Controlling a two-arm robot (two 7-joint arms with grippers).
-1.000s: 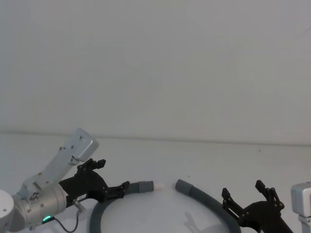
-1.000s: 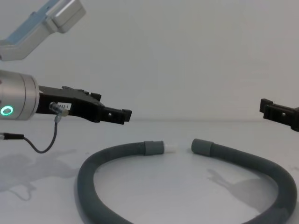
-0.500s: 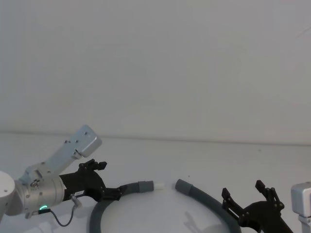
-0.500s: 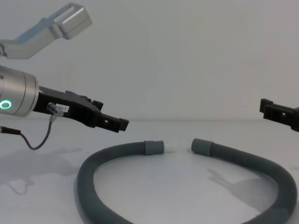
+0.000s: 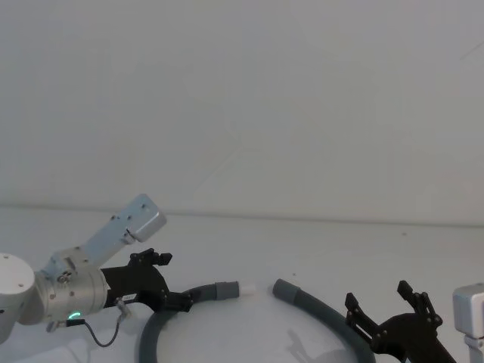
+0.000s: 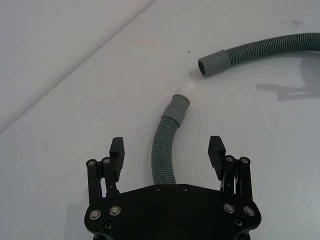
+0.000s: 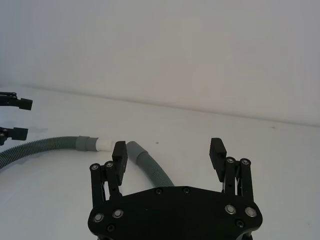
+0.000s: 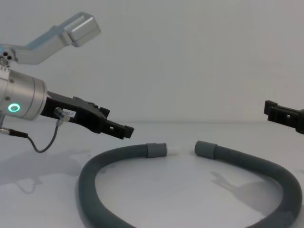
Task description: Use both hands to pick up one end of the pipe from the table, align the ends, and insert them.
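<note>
Left gripper [image 5: 170, 281]: black, flat-fingered; fingers spread wide and empty; held above the table, tilted down toward the spigot cuff; in the chest view its tips [image 8: 124, 131] hang clear above the hose; in its own wrist view the hose runs between the two fingers
Left wrist [image 8: 23, 104]: silver cylinder with a green ring light [image 8: 14, 108]; a thin grey cable [image 8: 42, 147] loops beneath it
Right gripper [image 5: 378, 295]: black, flat-fingered; fingers spread wide and empty; off the table at the right, near the hollow-cuff stretch of hose, not touching it
Pipe [image 8: 256, 164]: long dark grey corrugated flexible hose; lies on the table in an open loop, both ends turned toward each other
Spigot end [image 5: 224, 289]: smooth grey cuff with a narrower white tip [image 6: 186, 89]; on the table, just ahead of the left gripper
Hollow end [image 5: 283, 288]: plain smooth grey cuff, open mouth facing the white tip; near it, a small gap between, not joined
Table [image 5: 340, 242]: plain matte white flat surface
</note>
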